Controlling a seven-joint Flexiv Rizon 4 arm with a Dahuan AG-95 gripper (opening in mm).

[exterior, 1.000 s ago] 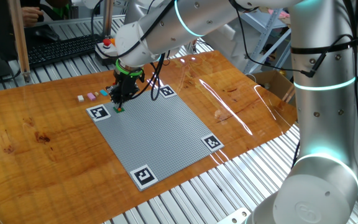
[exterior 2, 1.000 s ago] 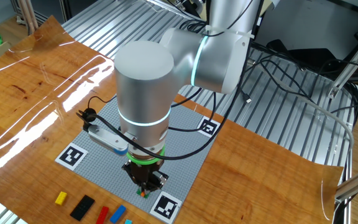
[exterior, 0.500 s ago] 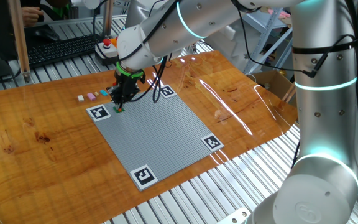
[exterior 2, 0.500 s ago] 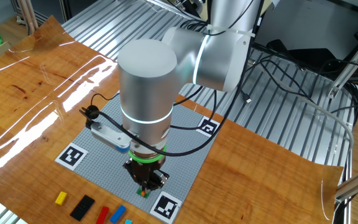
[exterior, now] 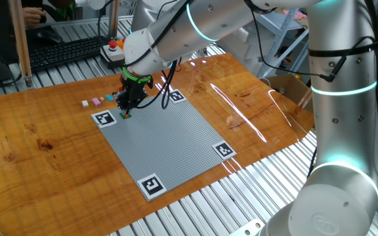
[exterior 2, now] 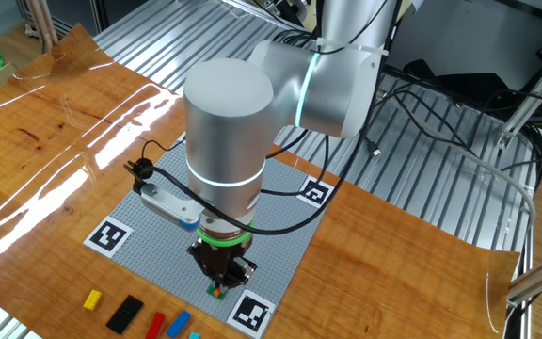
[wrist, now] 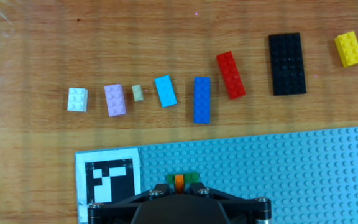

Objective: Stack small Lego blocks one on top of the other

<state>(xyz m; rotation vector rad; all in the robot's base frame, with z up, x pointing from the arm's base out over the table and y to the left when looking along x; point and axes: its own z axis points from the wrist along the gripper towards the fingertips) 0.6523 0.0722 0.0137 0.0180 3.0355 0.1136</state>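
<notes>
The black two-finger gripper (exterior 2: 221,282) is lowered onto small green and orange plastic bricks (wrist: 181,179) on the grey studded baseplate (exterior: 176,137); its opening cannot be told.

Below my end effector (exterior 2: 220,282) lies a grey studded baseplate (exterior: 169,141), flat on the wooden desk (exterior: 38,144). Square black-and-white markers sit at its corners; the nearest one (wrist: 109,178) is just left of me in the hand view. Well beyond me, past the desk edge, a black keyboard (exterior: 67,51) and a round red push button (exterior: 114,45). A cardboard box (exterior: 287,86) sits far off the desk's other side.
</notes>
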